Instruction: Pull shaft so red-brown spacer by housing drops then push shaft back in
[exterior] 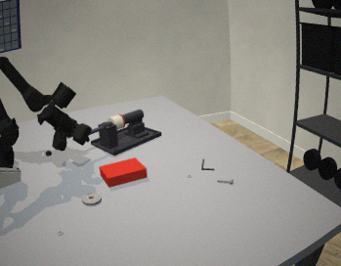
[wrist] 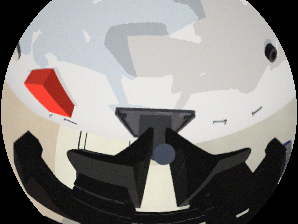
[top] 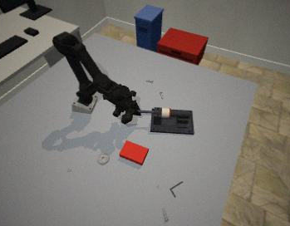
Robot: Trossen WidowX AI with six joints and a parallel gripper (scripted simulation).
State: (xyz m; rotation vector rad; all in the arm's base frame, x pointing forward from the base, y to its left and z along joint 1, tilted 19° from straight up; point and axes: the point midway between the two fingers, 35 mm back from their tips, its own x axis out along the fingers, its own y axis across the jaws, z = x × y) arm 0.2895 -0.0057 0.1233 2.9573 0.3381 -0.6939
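Grey tabletop is carrying one fixture; its shaft (top: 145, 111) is running lengthwise from the gripper (top: 134, 110) toward the big housing block (top: 182, 113). The jaws are pinching the shaft's free end. Two spacers, one white (top: 164, 111), one red-brown (top: 169, 111), are apparently sitting threaded beside the housing.

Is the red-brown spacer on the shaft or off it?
On: the red-brown spacer sits on the thin grey shaft, between white spacer and housing.
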